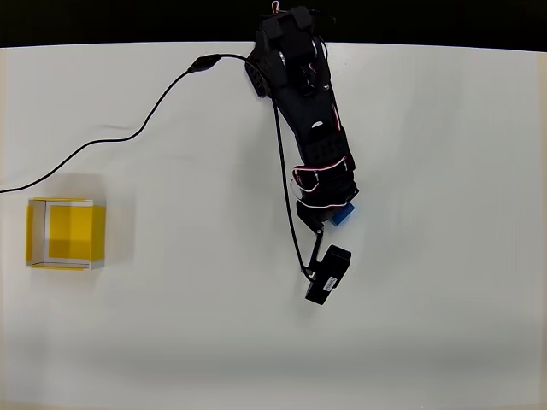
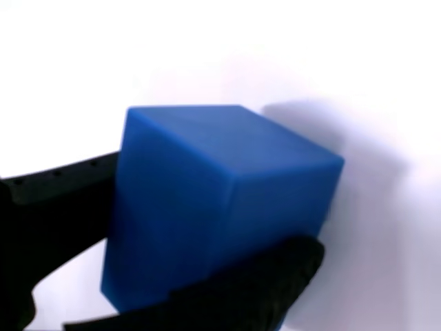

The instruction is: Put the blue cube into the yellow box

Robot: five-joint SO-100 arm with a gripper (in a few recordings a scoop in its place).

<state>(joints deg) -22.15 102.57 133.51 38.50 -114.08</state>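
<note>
Closest to the wrist camera sits the blue cube [image 2: 220, 214], pinched between two black fingers [image 2: 262, 289] — one pressed along its lower right edge, the other against its left face. So the gripper [image 2: 207, 241] is clamped on the cube. Overhead, the black arm [image 1: 308, 111] reaches down the white table [image 1: 444, 256], and a blue corner of the cube [image 1: 344, 213] peeks out beside it. Well apart, near the table's left edge, the yellow box [image 1: 67, 233] stands open-topped — a black cable [image 1: 128, 137] curves above it.
</note>
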